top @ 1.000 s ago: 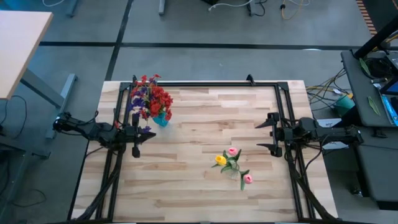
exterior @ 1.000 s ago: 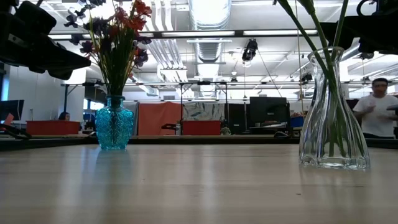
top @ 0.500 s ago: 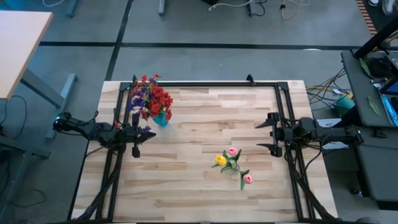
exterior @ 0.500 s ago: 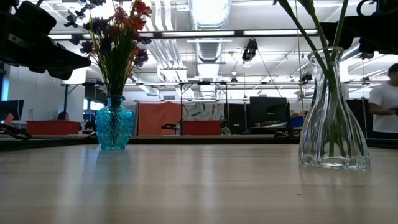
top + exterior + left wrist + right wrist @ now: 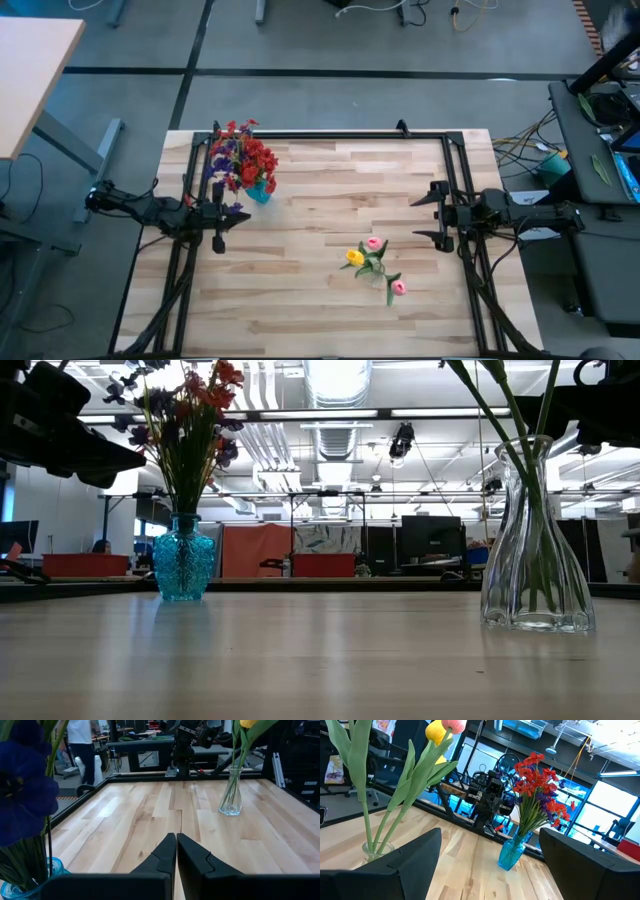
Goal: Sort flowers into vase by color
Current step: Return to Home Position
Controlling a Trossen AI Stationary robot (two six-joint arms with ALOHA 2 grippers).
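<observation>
Standing sorted on the wooden tabletop [image 5: 320, 190]: red and purple flowers [image 5: 244, 158] in a blue glass vase [image 5: 259, 191] at ten o'clock, yellow and pink tulips [image 5: 372, 258] in a clear glass vase [image 5: 537, 560] at five. Left gripper [image 5: 176, 836], pinched together and empty, at nine; right gripper [image 5: 420, 217], spread, at three, seemingly parked.

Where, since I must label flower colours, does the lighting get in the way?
Low view: ceiling lights glare behind the red flowers, leaving them backlit. Right wrist view: bright windows behind the same bunch, yet its reds read clearly. High view: even light, the tulips stand out.
</observation>
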